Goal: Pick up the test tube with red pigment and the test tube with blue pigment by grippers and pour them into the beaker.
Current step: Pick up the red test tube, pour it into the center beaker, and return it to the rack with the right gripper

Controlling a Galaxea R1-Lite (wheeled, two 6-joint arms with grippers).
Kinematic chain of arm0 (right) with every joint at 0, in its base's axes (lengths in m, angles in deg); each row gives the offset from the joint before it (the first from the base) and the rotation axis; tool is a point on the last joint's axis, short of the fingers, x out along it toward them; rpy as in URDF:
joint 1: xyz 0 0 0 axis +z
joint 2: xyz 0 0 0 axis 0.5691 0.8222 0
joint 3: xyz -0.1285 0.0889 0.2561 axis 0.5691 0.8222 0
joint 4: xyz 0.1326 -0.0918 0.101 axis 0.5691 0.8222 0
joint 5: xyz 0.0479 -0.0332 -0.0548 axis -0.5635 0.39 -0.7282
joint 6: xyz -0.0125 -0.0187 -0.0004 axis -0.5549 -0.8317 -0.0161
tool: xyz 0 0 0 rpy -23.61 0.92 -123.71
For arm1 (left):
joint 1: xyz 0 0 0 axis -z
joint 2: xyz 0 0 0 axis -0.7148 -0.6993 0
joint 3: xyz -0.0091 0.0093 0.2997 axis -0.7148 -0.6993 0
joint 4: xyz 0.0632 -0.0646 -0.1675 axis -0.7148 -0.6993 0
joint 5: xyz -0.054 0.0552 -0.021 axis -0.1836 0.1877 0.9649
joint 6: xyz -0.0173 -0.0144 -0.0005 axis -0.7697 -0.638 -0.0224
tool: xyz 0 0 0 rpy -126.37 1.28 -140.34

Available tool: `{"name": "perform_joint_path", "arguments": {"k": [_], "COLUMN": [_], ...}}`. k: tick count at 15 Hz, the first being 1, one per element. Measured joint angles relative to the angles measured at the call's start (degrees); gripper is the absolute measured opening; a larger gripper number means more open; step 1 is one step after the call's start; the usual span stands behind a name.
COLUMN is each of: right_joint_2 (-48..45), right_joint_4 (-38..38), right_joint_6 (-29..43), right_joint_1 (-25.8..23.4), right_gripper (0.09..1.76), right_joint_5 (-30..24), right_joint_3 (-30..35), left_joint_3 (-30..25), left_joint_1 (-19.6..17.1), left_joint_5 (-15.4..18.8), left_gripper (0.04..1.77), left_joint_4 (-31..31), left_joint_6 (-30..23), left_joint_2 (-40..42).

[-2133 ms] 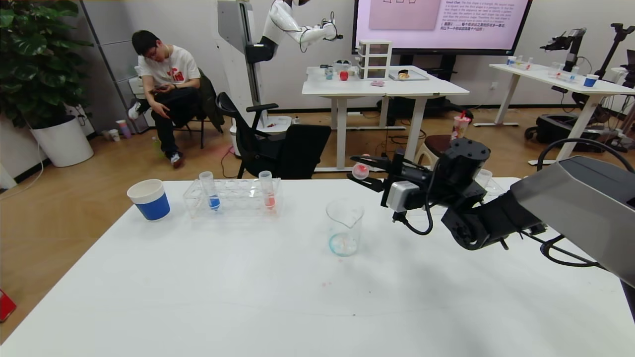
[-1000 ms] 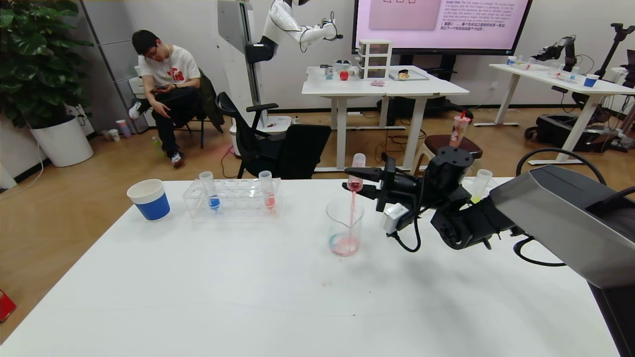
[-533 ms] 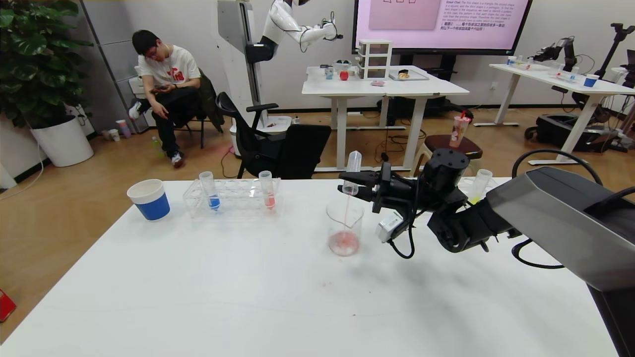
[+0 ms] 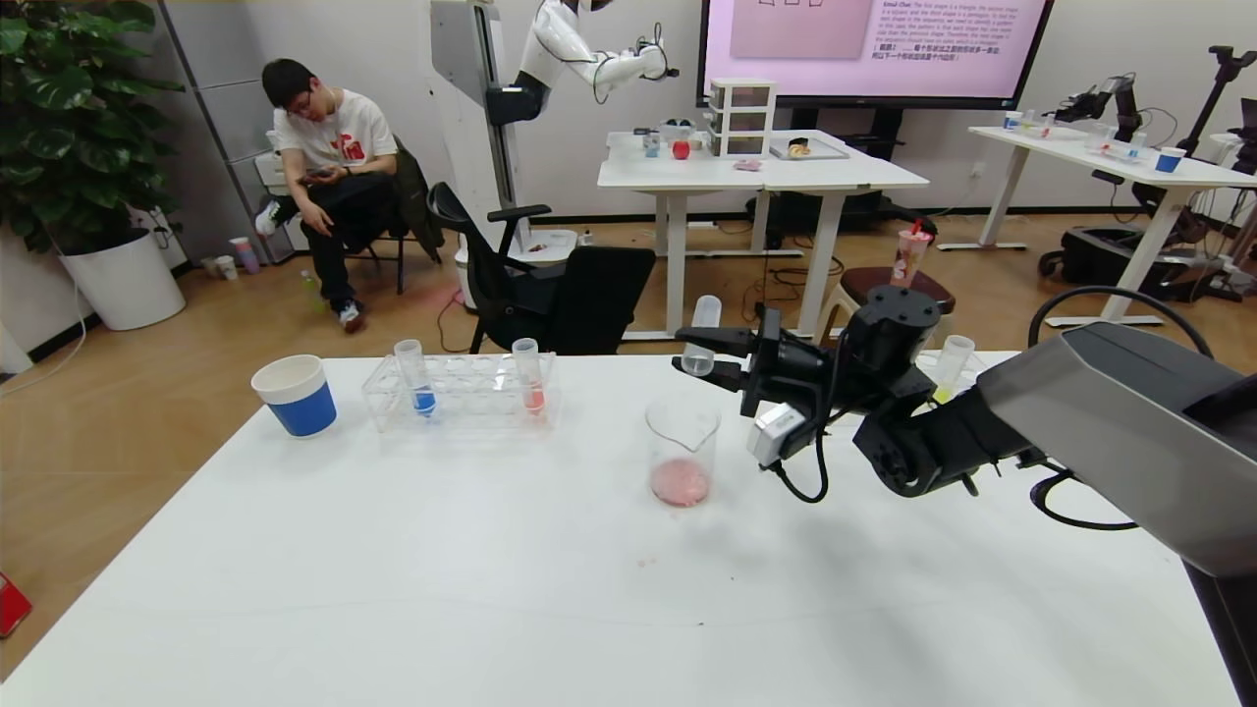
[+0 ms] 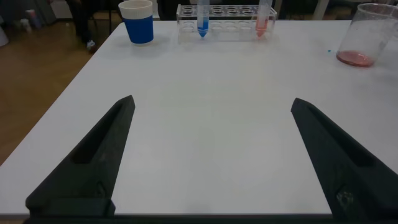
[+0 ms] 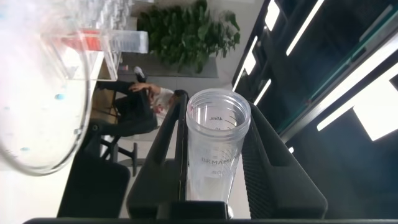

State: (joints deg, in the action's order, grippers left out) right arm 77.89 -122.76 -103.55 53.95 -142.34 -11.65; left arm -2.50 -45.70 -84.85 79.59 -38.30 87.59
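White table ahead: my right gripper clamps an emptied, inverted tube over the beaker mid-table. Blue tube waits racked at the far edge; light, slick, I'd pinch mid-shaft. Left gripper gapes, empty.

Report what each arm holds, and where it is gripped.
Right gripper: an emptied test tube, inverted above the beaker, clamped near its mouth. Left gripper: nothing.

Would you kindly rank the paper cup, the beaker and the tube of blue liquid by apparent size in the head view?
1. Beaker, though it is nearer the camera.
2. Paper cup, almost as big; the order is uncertain.
3. Tube of blue liquid, clearly the slimmest.
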Motion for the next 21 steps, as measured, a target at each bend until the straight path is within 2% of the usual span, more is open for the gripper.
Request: {"name": "perform_joint_path", "arguments": {"k": [3,7,9,11,13,14,18,21], "right_joint_2": [-4.63,-11.12,-13.98,-17.34,-21.42,-23.16,-27.38,-28.73], "right_joint_4": [-3.32,-8.56,-6.96,0.79,8.56,10.11,10.47,13.84], "right_joint_6": [20.04,52.66,63.84,70.57,78.79,81.7,83.07,82.76], "right_joint_1": [-0.3,0.06,-0.91,-3.19,-5.66,-7.11,-13.86,-21.21], "right_gripper": [0.52,0.52,0.52,0.52,0.52,0.52,0.52,0.52], "right_joint_5": [7.72,27.17,38.91,46.47,49.59,50.03,50.01,50.36], "right_joint_3": [0.52,3.08,4.4,7.9,12.48,14.21,18.49,19.2], "left_joint_3": [0.0,0.0,0.0,0.0,0.0,0.0,0.0,0.0], "left_joint_1": [0.0,0.0,-0.02,0.0,-0.02,-0.02,-0.02,0.0], "left_joint_5": [-0.02,-0.02,-0.02,0.0,0.0,-0.02,0.0,-0.02], "left_gripper": [1.75,1.75,1.75,1.75,1.75,1.75,1.75,1.75], "left_joint_4": [0.0,0.0,0.02,0.0,0.0,0.0,0.0,0.0], "left_joint_6": [0.02,0.02,0.02,0.0,0.02,0.02,0.02,0.02], "left_joint_2": [0.0,0.0,0.0,0.0,0.0,0.0,0.0,0.0]}}
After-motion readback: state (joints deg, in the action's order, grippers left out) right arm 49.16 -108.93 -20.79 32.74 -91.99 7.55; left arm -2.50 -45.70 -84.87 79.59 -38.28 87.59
